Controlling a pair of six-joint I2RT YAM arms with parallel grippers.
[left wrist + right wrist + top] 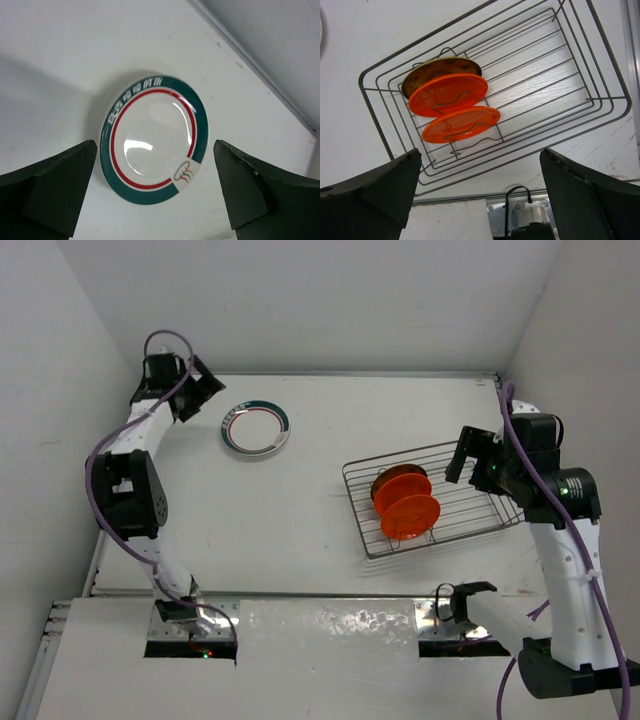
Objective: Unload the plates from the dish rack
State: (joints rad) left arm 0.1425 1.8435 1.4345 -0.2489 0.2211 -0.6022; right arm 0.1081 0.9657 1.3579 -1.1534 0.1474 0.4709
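**Three plates to lift, one already out**

Three plates stand on edge in the dish rack (355,510), on the right side of the table. The nearest is an orange plate (412,517), a second orange plate (400,485) is close behind it, and a darker plate (440,65) sits at the back. They are close-packed, but the step in hand looks like picking up the white plate on the left first. To take the front orange one well later, the fingers should come down on either side of that plate's thin upper rim, without touching its neighbour. The plate should then rise straight up until it is clear of the wavy wires before it travels sideways. Pulling at a slant risks catching a wire and dragging the whole rack.

The right pincer (478,462) hangs above the rack's right-hand part with its jaws spread wide. It holds nothing and is well apart from the plates.

Farther back on the left, a white plate (257,428) with a teal-and-red rim lies flat on the table. The left pincer (197,390) hovers beside and above it, also spread wide and empty. Its fingers are off the plate, which rests on its own.
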